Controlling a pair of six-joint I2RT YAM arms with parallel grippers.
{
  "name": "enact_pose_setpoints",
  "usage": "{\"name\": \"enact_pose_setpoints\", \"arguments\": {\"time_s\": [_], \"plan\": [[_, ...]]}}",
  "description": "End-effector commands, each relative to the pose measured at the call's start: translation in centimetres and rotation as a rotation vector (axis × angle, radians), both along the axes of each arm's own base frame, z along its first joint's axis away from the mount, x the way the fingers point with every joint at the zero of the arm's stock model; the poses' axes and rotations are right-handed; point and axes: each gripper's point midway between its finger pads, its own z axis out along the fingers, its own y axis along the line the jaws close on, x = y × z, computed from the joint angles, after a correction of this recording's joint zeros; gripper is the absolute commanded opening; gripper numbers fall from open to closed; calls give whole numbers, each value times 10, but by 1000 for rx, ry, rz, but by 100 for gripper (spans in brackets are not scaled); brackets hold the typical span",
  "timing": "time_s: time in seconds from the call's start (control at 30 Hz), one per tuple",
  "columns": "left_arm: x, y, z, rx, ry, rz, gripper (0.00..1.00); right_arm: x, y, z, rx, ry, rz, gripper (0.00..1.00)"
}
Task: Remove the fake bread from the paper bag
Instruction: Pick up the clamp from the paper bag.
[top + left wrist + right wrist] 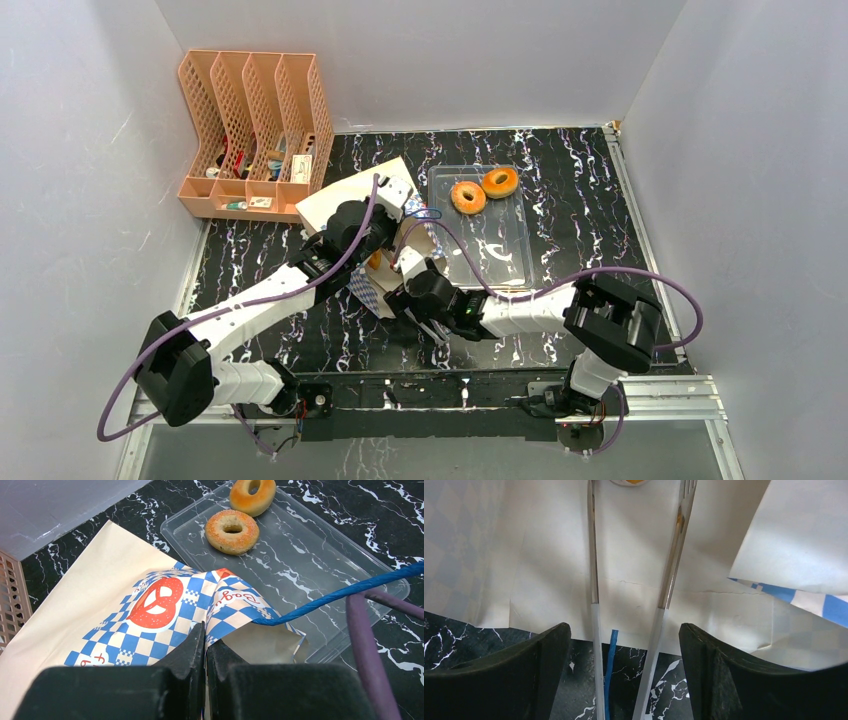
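Note:
The paper bag (340, 205) lies on its side left of the tray, its checkered band showing in the left wrist view (155, 600). My left gripper (205, 630) is shut on the bag's rim and holds the mouth up. My right gripper (624, 630) is at the bag's mouth (405, 270). Its fingers stand wide apart with the metal tongs (669, 580) between them, reaching into the bag (634, 555). A small orange-yellow piece (629, 481) shows at the tong tips. Two glazed rings (467, 197) (499, 182) lie on the clear tray. The loaf and slice are hidden.
The clear plastic tray (500, 260) lies right of the bag. The peach mesh organizer (255, 130) stands at the back left. A blue cord handle (340, 592) and my purple cable (365, 650) cross over the tray. Grey walls enclose the table.

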Motion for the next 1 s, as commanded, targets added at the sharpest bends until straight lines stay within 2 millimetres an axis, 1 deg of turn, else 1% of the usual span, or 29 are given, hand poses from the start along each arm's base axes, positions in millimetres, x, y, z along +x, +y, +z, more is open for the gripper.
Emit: {"name": "enact_pose_setpoints", "arguments": {"time_s": [0.0,0.17,0.4,0.5,0.6,0.67,0.77,0.97], "plan": [[1,-2,5,-2,4,5,0,4,11,5,55,-10,-2,78],[1,-2,6,-4,2,3,0,6,12,-7,49,5,-5,75],[0,-2,6,-3,2,2,0,8,19,-20,53,34,7,67],[0,-2,6,-3,2,3,0,9,21,-20,58,36,8,57],[0,-2,6,-2,1,5,0,8,22,-20,60,42,10,42],[0,-1,6,-3,0,7,0,8,22,-20,61,44,10,37],[0,-2,7,-5,0,7,0,7,21,-20,60,51,4,25],[1,2,8,-1,-4,25,0,5,15,-11,78,58,-21,16]]}}
